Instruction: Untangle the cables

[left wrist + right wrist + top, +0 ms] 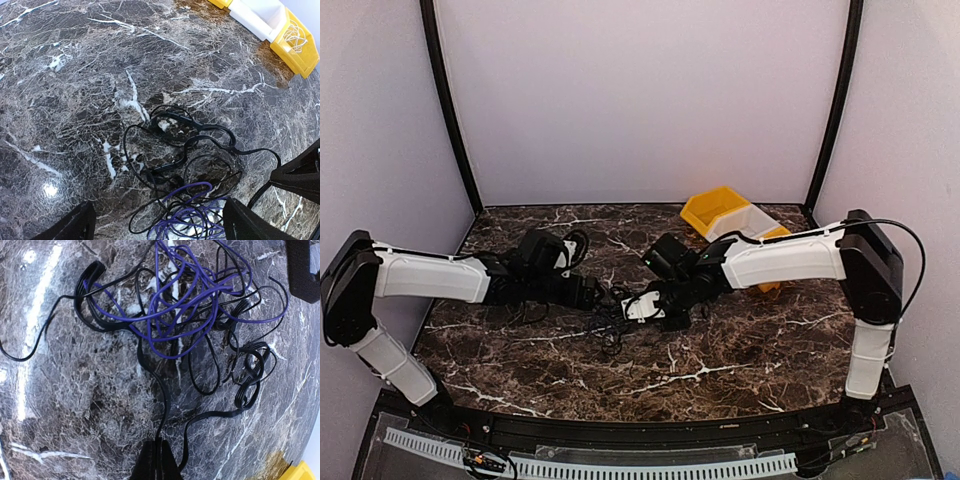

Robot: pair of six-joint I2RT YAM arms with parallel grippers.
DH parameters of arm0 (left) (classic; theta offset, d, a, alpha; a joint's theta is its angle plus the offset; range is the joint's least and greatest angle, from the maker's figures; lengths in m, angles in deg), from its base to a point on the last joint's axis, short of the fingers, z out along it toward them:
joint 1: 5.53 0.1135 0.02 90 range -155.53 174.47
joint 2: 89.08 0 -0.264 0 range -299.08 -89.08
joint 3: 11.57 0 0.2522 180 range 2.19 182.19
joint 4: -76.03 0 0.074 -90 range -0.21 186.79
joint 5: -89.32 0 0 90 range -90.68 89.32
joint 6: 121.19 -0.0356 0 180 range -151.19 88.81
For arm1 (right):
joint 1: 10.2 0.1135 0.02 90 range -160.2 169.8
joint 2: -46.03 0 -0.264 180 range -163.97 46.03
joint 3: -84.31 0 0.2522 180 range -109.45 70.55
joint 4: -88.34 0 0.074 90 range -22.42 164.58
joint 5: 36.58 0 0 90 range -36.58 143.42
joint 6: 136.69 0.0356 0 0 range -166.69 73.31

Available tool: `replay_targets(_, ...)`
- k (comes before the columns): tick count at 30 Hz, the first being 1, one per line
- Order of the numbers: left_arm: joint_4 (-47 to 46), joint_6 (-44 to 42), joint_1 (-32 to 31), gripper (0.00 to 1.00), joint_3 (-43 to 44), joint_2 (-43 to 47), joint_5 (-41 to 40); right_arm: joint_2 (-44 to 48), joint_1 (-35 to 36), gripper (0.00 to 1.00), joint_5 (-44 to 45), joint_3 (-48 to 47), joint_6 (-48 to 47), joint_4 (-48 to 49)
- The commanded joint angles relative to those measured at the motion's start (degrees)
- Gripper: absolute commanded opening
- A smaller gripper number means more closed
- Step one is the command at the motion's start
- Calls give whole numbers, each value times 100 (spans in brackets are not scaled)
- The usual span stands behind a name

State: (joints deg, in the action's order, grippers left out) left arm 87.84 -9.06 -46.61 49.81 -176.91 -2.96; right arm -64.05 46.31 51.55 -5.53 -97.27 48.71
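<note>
Left gripper [598, 293] sits low over the table [520, 370], left of centre; top view is too coarse to read its claw; its own camera shows the fingers [70, 226] spread wide at the two bottom corners of the frame, gripping nothing, with the cables [185, 150] on the marble below and ahead. In the top view the cables [612, 325] are only a dark smudge between the two grippers, colours not separable; the wrist views resolve thin black loops with a purple cable [175, 305] snarled through them, all on the table but for a black cable lifted to the right gripper's fingertips. Right gripper [652, 306] is just right of the clump; both wrist views show the fingers [150, 462] pressed together, a black cable [161, 405] running straight into the seam at their tips, pinched there. Far right, at the back: yellow bin [712, 210] with white bin [745, 222] touching it; the left wrist view alone shows a white cord [296, 35] lying in a yellow compartment beside the white bin.
</note>
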Motion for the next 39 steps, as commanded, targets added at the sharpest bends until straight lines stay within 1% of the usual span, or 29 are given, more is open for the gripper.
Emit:
replay_targets(1, -156, -27, 21, 91, -171, 347, 124, 68, 126, 0, -25, -272, -39, -130)
replay_targets(7, -320, -92, 21, 92, -316, 592, 169, 417, 206, 0, -466, -611, 95, -563)
replay_targets(11, -507, -135, 22, 91, -497, 825, 304, 592, 204, 0, -991, -952, 355, -884)
replay_targets(13, -979, -210, 21, 91, -693, 1199, 674, 676, 201, 0, -1306, -1120, 517, -985)
replay_targets(14, -1222, -302, 17, 90, -789, 1331, 1228, 715, 190, 0, -1428, -1233, 611, -1018)
replay_targets(15, -1824, -317, 13, 90, -1086, 1697, 1515, 748, 167, 0, -1563, -1329, 709, -1043)
replay_targets(16, -2199, -284, 17, 89, -1258, 1909, 1866, 766, 141, 0, -1701, -1422, 808, -1067)
replay_targets(17, -2842, -256, 14, 89, -1629, 2301, 1900, 776, 100, 0, -1816, -1538, 900, -1100)
replay_targets(19, -3314, -278, 6, 89, -2001, 2853, 1677, 751, -27, 0, -2073, -1823, 1092, -1201)
replay_targets(21, -3359, -449, 10, 89, -2156, 3238, 1467, 668, -208, 0, -2446, -2172, 1348, -1362)
replay_targets(23, -3213, -641, 5, 88, -2167, 3450, 1570, 585, -387, 0, -2851, -2525, 1587, -1476)
replay_targets(26, -2947, -846, -39, 86, -2050, 3509, 1766, 461, -522, 0, -3160, -2923, 1818, -1564)
replay_targets(29, -2931, -966, -142, 86, -2011, 3431, 1690, 349, -544, 0, -3234, -3116, 1946, -1566)
replay_targets(33, -3339, -1079, -239, 85, -2023, 3080, 1519, 273, -553, 0, -3389, -3248, 2106, -1554)
replay_targets(39, -3955, -1369, -340, 83, -1865, 2290, 1389, 387, -562, 0, -3464, -3301, 2269, -1470)
